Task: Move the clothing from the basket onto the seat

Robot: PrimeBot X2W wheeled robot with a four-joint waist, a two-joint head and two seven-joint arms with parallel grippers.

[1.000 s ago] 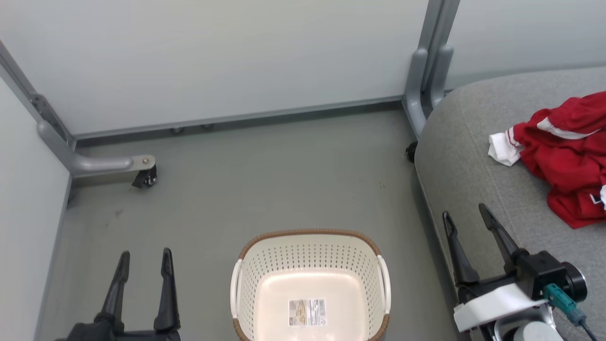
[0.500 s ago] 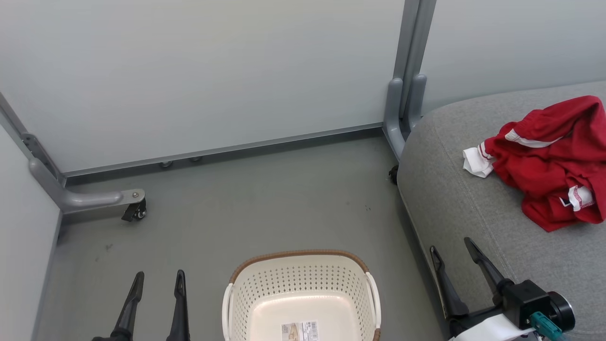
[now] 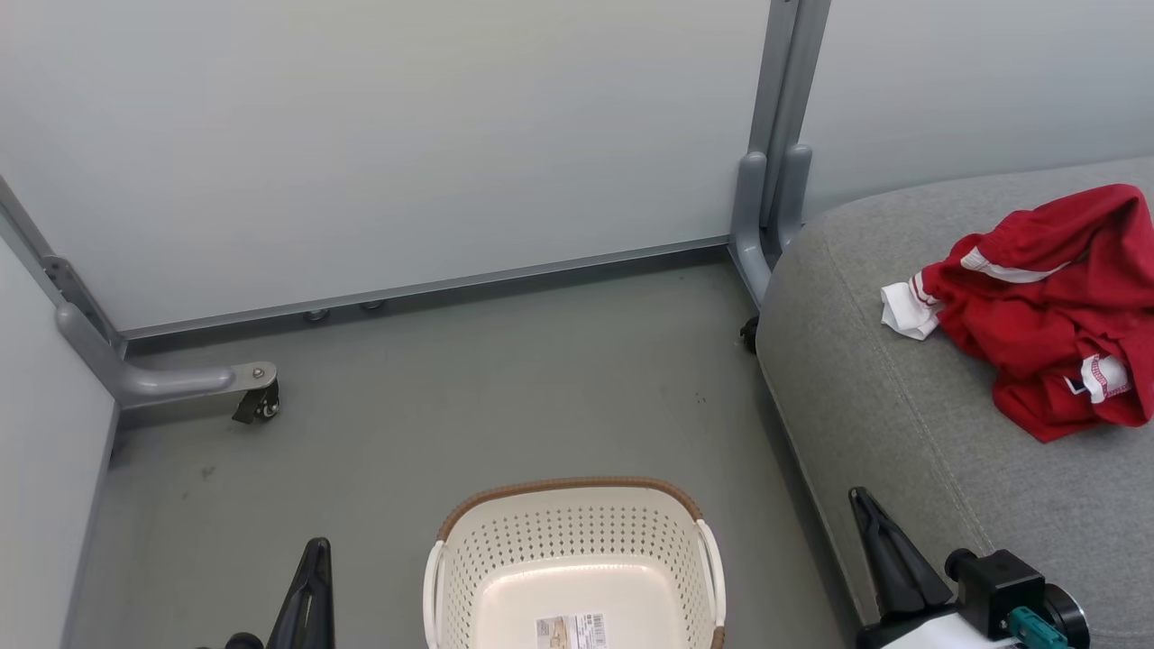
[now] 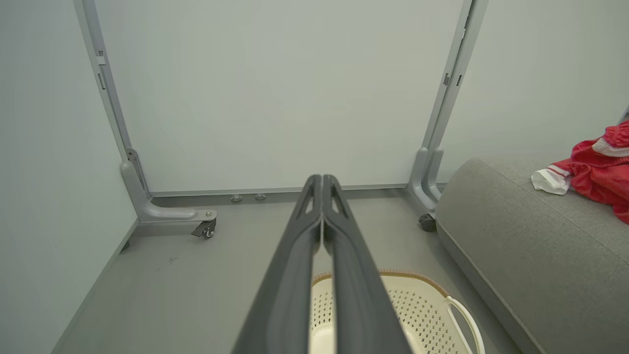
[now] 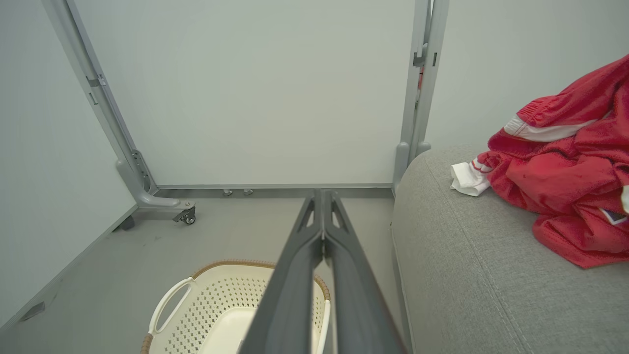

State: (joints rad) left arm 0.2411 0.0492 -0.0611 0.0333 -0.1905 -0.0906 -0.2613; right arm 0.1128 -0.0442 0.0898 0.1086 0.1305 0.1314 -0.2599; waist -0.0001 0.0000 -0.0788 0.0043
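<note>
Grey floor [image 3: 505, 397] underfoot, hemmed by pale partition panels [image 3: 406, 153]. Nearest, at the lower left of the head view, left gripper [image 3: 315, 550], its 2 dark fingers pressed flat together with nothing between them. Same in the left wrist view, tips meeting along 1 thin seam. At the lower right, right gripper [image 3: 863, 498], jaws likewise closed on nothing, beside the seat's near edge. Same again in the right wrist view, both fingers touching down their length.

Between the 2 grippers, on the floor, the basket [image 3: 568, 527]: cream, perforated, upright, with a brown woven-look rim [image 3: 568, 485], a white side handle [image 3: 712, 563] toward the seat, and a barcode sticker [image 3: 570, 628] flat on its bottom.

To the basket's right, parted from it by a strip of floor, the seat [image 3: 902, 433]: broad light-grey cushion, rounded corner, stitched seam running along the top.

Farther back on that cushion, the clothing [image 3: 1046, 315]: rumpled red heap with white trim, resting on the seat and well apart from the basket, 1 white striped cuff [image 3: 906, 311] trailing toward the cushion's corner.

Beyond, grey metal post [image 3: 780, 135] where 2 panels join, close behind the seat's corner. Far left, curved grey foot [image 3: 171, 383] with a small black caster [image 3: 261, 407], down on the floor by the back panel.
</note>
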